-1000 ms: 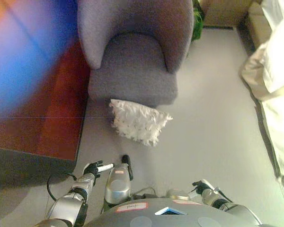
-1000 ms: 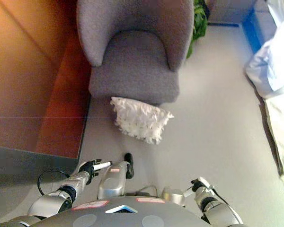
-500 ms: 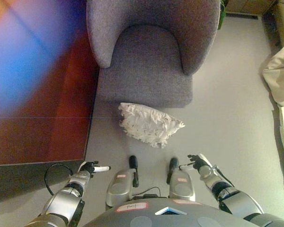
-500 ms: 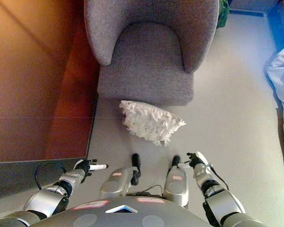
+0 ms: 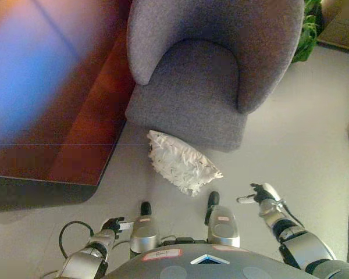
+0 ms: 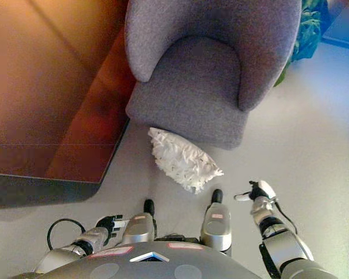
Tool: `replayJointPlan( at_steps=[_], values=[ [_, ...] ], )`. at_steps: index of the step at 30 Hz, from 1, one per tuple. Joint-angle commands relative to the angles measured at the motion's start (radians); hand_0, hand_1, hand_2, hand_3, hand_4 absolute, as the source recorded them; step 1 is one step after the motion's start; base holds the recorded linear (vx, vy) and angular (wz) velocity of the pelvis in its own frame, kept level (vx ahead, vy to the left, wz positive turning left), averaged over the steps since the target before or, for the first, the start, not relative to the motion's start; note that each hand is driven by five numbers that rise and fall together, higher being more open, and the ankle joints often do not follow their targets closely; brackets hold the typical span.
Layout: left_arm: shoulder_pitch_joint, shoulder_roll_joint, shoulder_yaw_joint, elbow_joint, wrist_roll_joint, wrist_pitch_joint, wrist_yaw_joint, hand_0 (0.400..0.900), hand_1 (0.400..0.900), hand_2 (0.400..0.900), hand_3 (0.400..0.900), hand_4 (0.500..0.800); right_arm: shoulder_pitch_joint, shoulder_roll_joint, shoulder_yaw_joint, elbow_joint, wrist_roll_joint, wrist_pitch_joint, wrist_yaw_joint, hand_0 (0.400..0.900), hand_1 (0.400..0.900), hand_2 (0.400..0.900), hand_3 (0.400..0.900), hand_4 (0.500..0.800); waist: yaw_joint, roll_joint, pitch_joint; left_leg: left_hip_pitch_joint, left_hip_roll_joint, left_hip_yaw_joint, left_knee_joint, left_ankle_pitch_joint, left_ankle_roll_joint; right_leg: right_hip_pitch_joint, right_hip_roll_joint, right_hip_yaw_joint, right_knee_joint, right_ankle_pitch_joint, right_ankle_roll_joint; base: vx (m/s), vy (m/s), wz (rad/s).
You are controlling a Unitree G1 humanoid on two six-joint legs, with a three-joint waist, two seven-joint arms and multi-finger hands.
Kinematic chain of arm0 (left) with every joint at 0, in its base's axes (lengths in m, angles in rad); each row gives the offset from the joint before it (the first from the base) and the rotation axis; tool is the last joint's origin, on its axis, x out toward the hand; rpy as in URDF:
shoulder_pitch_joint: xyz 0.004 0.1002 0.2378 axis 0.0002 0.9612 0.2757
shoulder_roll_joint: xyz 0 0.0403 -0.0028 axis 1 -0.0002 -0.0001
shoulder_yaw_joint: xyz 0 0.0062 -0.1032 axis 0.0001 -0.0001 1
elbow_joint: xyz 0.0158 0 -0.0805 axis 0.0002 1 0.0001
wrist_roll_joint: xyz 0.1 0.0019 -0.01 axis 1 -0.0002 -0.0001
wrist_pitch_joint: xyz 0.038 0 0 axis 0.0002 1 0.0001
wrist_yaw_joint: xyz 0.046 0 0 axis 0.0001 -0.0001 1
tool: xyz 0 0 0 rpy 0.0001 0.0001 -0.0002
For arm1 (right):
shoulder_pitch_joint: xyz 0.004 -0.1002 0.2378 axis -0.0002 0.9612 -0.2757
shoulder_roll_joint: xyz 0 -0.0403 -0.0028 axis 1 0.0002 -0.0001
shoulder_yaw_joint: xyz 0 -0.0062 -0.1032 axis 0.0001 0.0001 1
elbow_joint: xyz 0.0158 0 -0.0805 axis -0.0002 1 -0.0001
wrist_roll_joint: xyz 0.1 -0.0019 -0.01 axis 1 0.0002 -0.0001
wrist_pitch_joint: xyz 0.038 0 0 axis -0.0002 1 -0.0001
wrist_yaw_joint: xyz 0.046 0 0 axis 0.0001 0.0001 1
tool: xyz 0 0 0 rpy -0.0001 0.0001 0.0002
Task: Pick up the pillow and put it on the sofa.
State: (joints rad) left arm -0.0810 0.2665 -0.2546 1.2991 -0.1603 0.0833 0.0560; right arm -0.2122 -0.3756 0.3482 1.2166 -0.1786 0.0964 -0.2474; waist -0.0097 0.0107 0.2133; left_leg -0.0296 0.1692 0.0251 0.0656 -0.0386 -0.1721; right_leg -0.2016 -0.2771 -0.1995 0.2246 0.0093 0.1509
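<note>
Left eye view: a white ruffled pillow (image 5: 181, 163) lies on the pale floor (image 5: 279, 151), its upper edge touching the front base of the grey sofa (image 5: 203, 75). The left hand (image 5: 113, 225) shows low at the lower left, fingers open with nothing in them. A green plant (image 5: 307, 35) stands beside the sofa.

Right eye view: the right hand (image 6: 257, 192) hangs right of the pillow, apart from it, fingers relaxed and holding nothing. A reddish-brown wooden surface (image 6: 52, 93) fills the left side.

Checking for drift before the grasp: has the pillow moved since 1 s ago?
No. The pillow lies on the floor against the front edge of the grey sofa as before; only the camera view has shifted.
</note>
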Motion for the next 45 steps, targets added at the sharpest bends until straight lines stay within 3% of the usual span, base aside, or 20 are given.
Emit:
replayJointPlan(
  at_steps=[1,9,15,26,33,38,39,45],
  values=[
    [-0.017,0.041,-0.025,-0.02,0.002,-0.011,0.0,0.9,0.9,0.9,0.9,0.8,-0.07,-0.004,-0.016,-0.021,0.037,-0.037,-0.033,0.9,0.9,0.9,0.9,0.8,0.031,0.006,-0.001,0.067,0.046,-0.023,-0.005,-0.041,0.052,-0.127,-0.093,0.059,0.079,0.063,0.058,0.1,-0.042,0.2],
    [-0.024,0.105,-0.017,-0.034,-0.072,-0.023,-0.041,0.9,0.9,0.9,0.9,0.8,-0.317,-0.085,0.027,-0.03,0.073,0.061,0.077,0.9,0.9,0.9,0.9,0.8,0.097,0.04,0.08,-0.058,0.042,-0.088,0.119,-0.061,0.045,-0.258,-0.161,0.088,0.256,0.028,0.061,-0.05,0.004,0.23],
    [-0.021,0.119,-0.018,-0.042,-0.16,-0.057,-0.041,0.9,0.9,0.9,0.9,0.8,-0.469,-0.171,0.067,-0.006,0.088,0.072,0.132,0.9,0.9,0.9,0.9,0.8,0.148,0.081,0.156,-0.254,0.028,-0.133,0.266,-0.065,0.033,-0.354,-0.198,0.113,0.366,-0.027,0.054,-0.14,0.038,0.12],
    [0.028,0.12,0.008,-0.067,-0.276,-0.072,-0.067,0.9,0.9,0.9,0.9,0.8,-0.667,-0.268,0.152,0.028,0.069,0.071,0.177,0.9,0.9,0.9,0.9,0.8,0.184,0.151,0.216,-0.508,0.014,-0.134,0.441,-0.065,0.025,-0.479,-0.194,0.169,0.493,-0.119,0.032,-0.05,0.05,0.0],
    [0.035,0.127,0.006,-0.091,-0.302,-0.073,-0.084,0.9,0.9,0.9,0.9,0.8,-0.734,-0.286,0.185,0.015,0.092,0.068,0.197,0.9,0.9,0.9,0.9,0.8,0.185,0.165,0.236,-0.609,0.008,-0.126,0.551,-0.09,0.032,-0.541,-0.179,0.195,0.555,-0.142,0.014,-0.04,0.022,-0.06],
    [0.038,0.129,0.01,-0.101,-0.341,-0.084,-0.073,0.9,0.9,0.9,0.9,0.8,-0.789,-0.293,0.208,-0.01,0.101,0.077,0.209,0.9,0.9,0.9,0.9,0.8,0.176,0.163,0.247,-0.707,0.003,-0.125,0.697,-0.144,0.043,-0.619,-0.163,0.228,0.64,-0.167,-0.002,-0.06,0.048,-0.13],
    [0.039,0.129,0.01,-0.102,-0.344,-0.083,-0.074,0.9,0.9,0.9,0.9,0.8,-0.795,-0.292,0.21,-0.009,0.105,0.079,0.21,0.9,0.9,0.9,0.9,0.8,0.176,0.164,0.254,-0.716,0.005,-0.129,0.751,-0.19,0.041,-0.627,-0.162,0.237,0.682,-0.204,0.001,-0.01,0.043,-0.13],
    [0.05,0.117,0.013,-0.105,-0.381,-0.091,-0.074,0.9,0.9,0.9,0.9,0.8,-0.846,-0.282,0.217,0.017,0.131,0.071,0.22,0.9,0.9,0.9,0.9,0.8,0.176,0.166,0.252,-0.816,0.003,-0.143,0.936,-0.271,0.054,-0.725,-0.163,0.267,0.803,-0.241,-0.009,-0.04,0.078,-0.11]
  ],
)
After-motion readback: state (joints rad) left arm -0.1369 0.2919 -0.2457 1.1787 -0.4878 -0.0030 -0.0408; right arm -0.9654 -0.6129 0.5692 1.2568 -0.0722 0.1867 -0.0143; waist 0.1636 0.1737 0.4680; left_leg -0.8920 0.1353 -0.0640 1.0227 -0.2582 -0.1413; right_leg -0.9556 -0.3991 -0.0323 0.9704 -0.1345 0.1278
